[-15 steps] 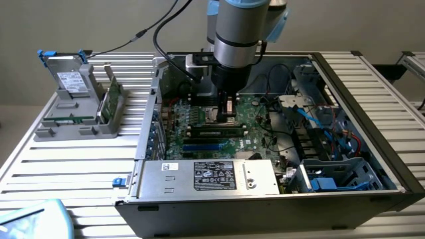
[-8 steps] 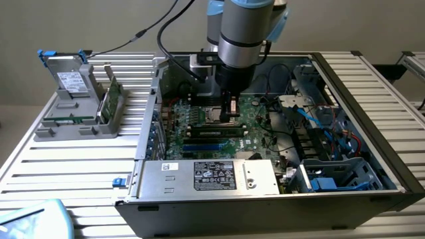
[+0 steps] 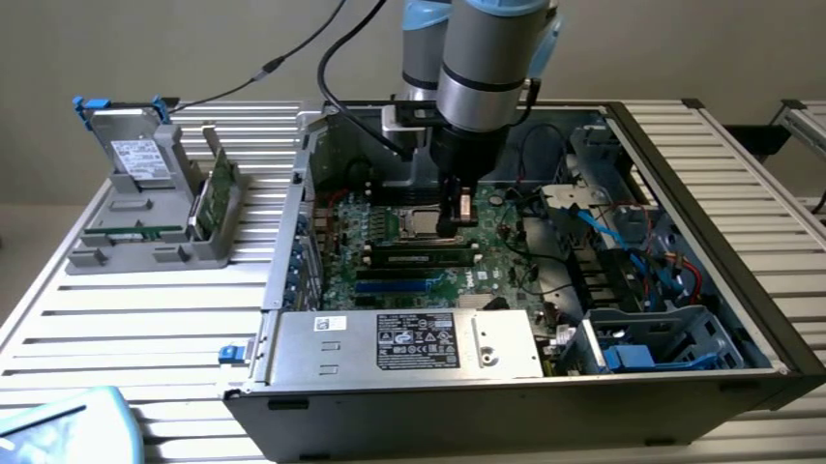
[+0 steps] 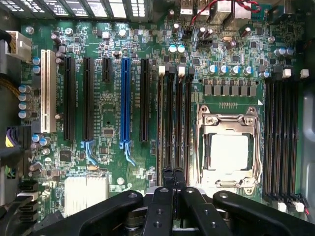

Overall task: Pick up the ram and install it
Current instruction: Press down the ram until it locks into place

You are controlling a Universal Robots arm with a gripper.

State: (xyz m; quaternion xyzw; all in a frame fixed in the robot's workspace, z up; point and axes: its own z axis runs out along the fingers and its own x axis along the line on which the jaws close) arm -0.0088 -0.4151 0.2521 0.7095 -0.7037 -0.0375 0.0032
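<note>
Exterior view: the ram (image 3: 416, 258) stands on edge in the slot bank at mid-frame of the motherboard (image 3: 497, 246), its dark face with a pale label toward the lower edge of the frame; can't tell if it's fully latched. The gripper (image 3: 450, 227) hangs straight down just above and behind it, inside the open PC case (image 3: 761, 319). Wrist view: the gripper (image 4: 173, 172) has its fingers (image 4: 168, 179) pressed together, no visible gap, tips over the four black memory slots (image 4: 174, 118) beside the CPU socket (image 4: 227, 150). The power supply (image 3: 406, 343) sits along the case's near wall. Upper left of the exterior frame, a grey tray (image 3: 142, 246) on the slatted table (image 3: 142, 329) holds a labelled drive (image 3: 139, 159) and a green card (image 3: 220, 188).
</note>
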